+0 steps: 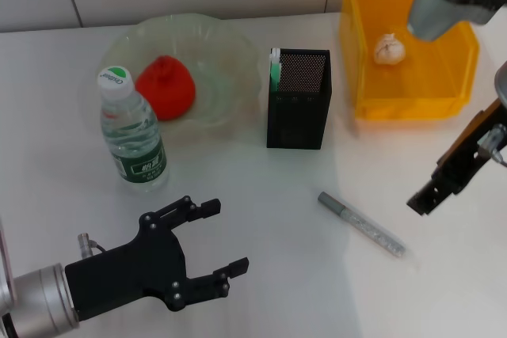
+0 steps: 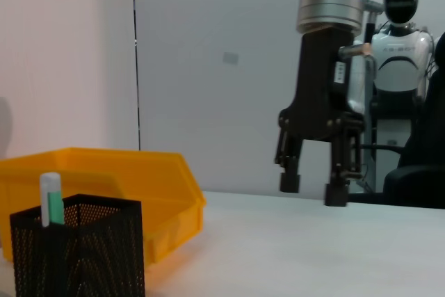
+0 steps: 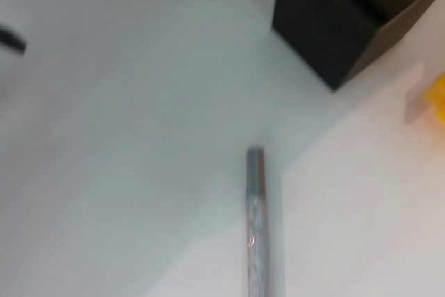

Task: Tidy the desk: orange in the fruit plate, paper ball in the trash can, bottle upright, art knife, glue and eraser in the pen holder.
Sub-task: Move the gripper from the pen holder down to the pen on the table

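The red-orange fruit (image 1: pixel 165 87) lies in the translucent fruit plate (image 1: pixel 230 53). The water bottle (image 1: pixel 133 136) stands upright in front of the plate. The black mesh pen holder (image 1: pixel 299 99) holds a green-and-white glue stick (image 1: pixel 275 69); both also show in the left wrist view, the holder (image 2: pixel 76 248) and the glue stick (image 2: pixel 50 199). The paper ball (image 1: pixel 389 49) lies in the yellow trash bin (image 1: pixel 412 93). The grey art knife (image 1: pixel 360 223) lies on the table, also in the right wrist view (image 3: pixel 255 220). My left gripper (image 1: pixel 224 237) is open and empty at the front left. My right gripper (image 1: pixel 424 195) hovers open to the right of the knife and shows in the left wrist view (image 2: pixel 313 188). The eraser is not in view.
The white table (image 1: pixel 261 195) runs to a wall at the back. The pen holder (image 3: pixel 348 19) stands just beyond the knife's tip in the right wrist view. The yellow bin (image 2: pixel 104 172) sits behind the holder in the left wrist view.
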`<state>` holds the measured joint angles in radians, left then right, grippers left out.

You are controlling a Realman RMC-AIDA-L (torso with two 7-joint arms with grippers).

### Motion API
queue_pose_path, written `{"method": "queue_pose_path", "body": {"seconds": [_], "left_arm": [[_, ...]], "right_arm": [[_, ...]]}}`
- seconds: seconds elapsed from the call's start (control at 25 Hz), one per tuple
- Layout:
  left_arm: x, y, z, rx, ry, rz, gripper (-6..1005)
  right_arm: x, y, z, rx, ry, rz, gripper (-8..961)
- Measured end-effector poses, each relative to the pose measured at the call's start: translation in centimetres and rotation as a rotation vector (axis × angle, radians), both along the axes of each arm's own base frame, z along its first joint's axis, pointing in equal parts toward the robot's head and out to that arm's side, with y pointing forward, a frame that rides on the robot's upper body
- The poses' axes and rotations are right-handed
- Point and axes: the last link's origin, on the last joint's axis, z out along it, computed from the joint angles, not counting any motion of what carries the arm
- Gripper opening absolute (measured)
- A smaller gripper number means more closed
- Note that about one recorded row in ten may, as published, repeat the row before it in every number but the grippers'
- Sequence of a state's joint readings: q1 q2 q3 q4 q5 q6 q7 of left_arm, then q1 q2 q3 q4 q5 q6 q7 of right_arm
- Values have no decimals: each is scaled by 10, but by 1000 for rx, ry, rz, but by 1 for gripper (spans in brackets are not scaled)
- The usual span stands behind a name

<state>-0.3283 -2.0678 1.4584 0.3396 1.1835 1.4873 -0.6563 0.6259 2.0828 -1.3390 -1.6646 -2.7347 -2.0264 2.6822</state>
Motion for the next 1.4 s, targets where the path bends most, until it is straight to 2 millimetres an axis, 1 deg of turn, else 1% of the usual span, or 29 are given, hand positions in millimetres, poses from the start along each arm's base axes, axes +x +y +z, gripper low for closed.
{"method": "queue_pose_path", "body": {"seconds": [0.04, 0.16, 0.2, 0.24, 0.32, 0.44, 0.48, 0.52, 0.56, 0.6, 0.64, 0.8, 0.92, 1.28, 1.4], "left_arm": [[-1, 0, 0, 2, 5, 4, 835], [-2, 3, -1, 7, 19, 15, 836], [-3, 3, -1, 8, 22, 18, 836], [-3, 3, -2, 9, 23, 19, 836], [-3, 4, -2, 9, 24, 20, 836], [-2, 4, -2, 9, 23, 20, 836], [-2, 4, -2, 8, 22, 20, 836], [-2, 4, -2, 7, 22, 22, 836], [-2, 4, -2, 7, 22, 22, 836], [-2, 5, -2, 5, 22, 26, 836], [-2, 5, -2, 5, 22, 26, 836], [-3, 5, -2, 3, 22, 31, 836], [-4, 5, -1, 3, 25, 32, 836], [-4, 5, -2, 2, 28, 31, 835], [-4, 5, -2, 1, 30, 30, 835]], "right_arm": [[0, 0, 0, 0, 0, 0, 791], [4, -6, -12, -24, -42, -12, 790], [8, -8, -19, -24, -49, -24, 789], [8, -8, -19, -24, -49, -24, 789], [13, -9, -26, -24, -50, -31, 788], [22, -7, -39, -18, -50, -44, 787], [22, -7, -39, -18, -50, -44, 786], [24, -5, -45, -7, -47, -48, 786], [24, -5, -45, -7, -47, -48, 786], [26, -3, -52, -2, -48, -48, 785], [26, -3, -52, -2, -48, -48, 785], [25, -2, -65, 9, -37, -38, 784], [26, -1, -70, 2, -21, -52, 783], [32, 0, -75, 10, -11, -62, 630], [33, 1, -77, 9, -13, -63, 481]]}}
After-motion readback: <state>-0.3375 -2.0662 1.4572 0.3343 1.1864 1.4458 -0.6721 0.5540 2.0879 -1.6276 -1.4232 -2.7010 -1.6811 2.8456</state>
